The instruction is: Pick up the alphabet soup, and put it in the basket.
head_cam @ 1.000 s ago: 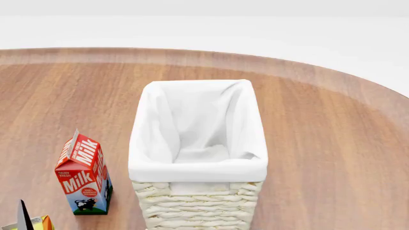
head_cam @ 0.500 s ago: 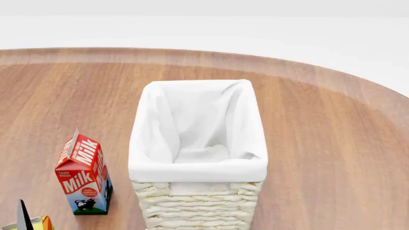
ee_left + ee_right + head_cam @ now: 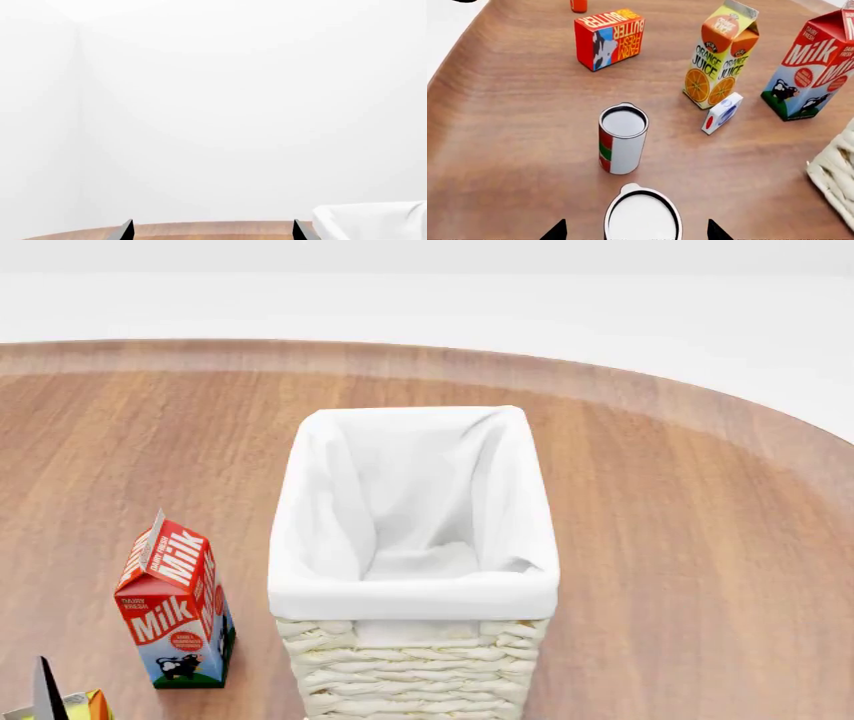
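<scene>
The alphabet soup can (image 3: pixel 642 216) stands upright on the wooden table, showing only its silver lid; its label is hidden. My right gripper (image 3: pixel 636 232) is open, with a dark fingertip on either side of that can and clear gaps to it. My left gripper (image 3: pixel 213 233) is open and empty. It points over the table toward a white wall, with the lining of the basket (image 3: pixel 373 220) beside it. The basket (image 3: pixel 414 590) is tall cream wicker and stands mid-table in the head view. Its white-lined inside holds nothing.
A second can (image 3: pixel 622 139) with a red, green and white label stands just beyond the first. Around them are an orange juice carton (image 3: pixel 720 55), a milk carton (image 3: pixel 814 65), a butter box (image 3: pixel 609 38) and a small white box (image 3: pixel 722 113). One dark fingertip (image 3: pixel 48 692) shows low left.
</scene>
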Motion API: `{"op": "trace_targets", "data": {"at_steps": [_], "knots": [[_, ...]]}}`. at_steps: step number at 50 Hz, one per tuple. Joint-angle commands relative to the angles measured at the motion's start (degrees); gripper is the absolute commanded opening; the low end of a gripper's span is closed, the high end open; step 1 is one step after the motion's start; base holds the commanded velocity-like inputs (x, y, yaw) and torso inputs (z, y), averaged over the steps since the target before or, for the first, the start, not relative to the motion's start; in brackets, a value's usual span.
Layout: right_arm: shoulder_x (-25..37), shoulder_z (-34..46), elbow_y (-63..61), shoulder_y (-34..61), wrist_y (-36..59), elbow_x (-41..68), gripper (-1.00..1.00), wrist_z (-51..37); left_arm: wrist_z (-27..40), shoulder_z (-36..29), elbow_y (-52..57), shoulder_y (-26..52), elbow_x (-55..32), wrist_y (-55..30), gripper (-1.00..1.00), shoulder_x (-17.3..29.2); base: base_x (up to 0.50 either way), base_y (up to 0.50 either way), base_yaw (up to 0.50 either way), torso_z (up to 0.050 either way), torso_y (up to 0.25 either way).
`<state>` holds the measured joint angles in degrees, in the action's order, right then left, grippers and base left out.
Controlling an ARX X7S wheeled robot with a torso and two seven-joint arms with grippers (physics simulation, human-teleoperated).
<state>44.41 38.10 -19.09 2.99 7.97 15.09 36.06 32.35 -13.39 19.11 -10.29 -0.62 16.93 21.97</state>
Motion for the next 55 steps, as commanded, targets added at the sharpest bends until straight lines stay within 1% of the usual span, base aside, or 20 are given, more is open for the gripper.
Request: {"op": "trace_targets", "data": {"at_steps": [1,22,38,55], "knots": [[-0.7,0.9,1.0,0.7,0.5,-0.8,1.0,0.2,0.2,-0.1,0.1,0.0,0.0,0.1,1.0,0.1,0.0,0.0,0.0,0.0,0.0],[-2.9,1.9,4.7,2.3,1.3,-2.8,1.0,-0.6,0.5,-0.2,0.1,-0.1,-0.2,0.2,1.0,0.4,0.0,0.0,0.0,0.0,0.0],[-3.5,2.8,5.1,2.9,1.6,-3.3,1.0,-0.2,0.8,-0.2,0.3,-0.1,-0.3,0.2,1.0,0.7,0.0,0.0,0.0,0.0,0.0],[-4.8,3.6,7.5,3.6,0.4,-4.2,1.0,-0.1,0.9,-0.5,-0.1,0.2,-0.4,0.2,1.0,0.8,0.0,0.0,0.0,0.0,0.0]]}}
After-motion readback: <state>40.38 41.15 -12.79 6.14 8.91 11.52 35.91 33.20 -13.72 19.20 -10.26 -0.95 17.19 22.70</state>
